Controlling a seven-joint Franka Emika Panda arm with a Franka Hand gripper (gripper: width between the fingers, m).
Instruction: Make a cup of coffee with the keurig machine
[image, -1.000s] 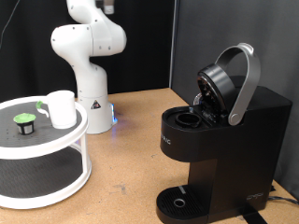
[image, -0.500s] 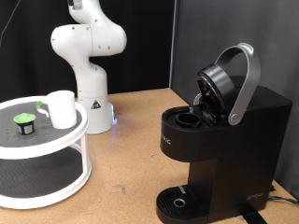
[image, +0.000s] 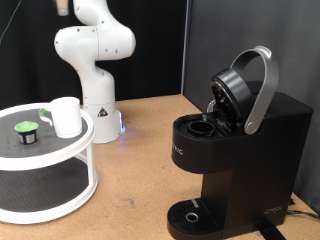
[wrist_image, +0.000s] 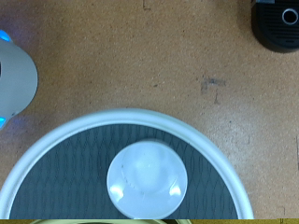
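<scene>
The white cup (image: 66, 116) stands upright on the top shelf of a white two-tier round stand (image: 60, 150) at the exterior view's left. In the wrist view I look straight down on the cup (wrist_image: 145, 179) from high above. The black keurig machine (image: 240, 150) stands at the exterior view's right with its silver-handled lid (image: 258, 85) raised and its pod chamber open. Its drip tray (image: 190, 215) is bare, and a corner of it shows in the wrist view (wrist_image: 277, 23). Only a bit of my hand (image: 62, 6) shows at the exterior view's top edge, above the stand. No fingers show in the wrist view.
A small dark pod with a green top (image: 24, 131) sits on the stand beside the cup. My arm's white base (image: 97, 105) stands behind the stand and shows in the wrist view (wrist_image: 14, 79). The brown tabletop (image: 140, 170) lies between stand and machine.
My hand has swung towards the exterior view's left, over the stand. The cup, pod and machine have not moved.
</scene>
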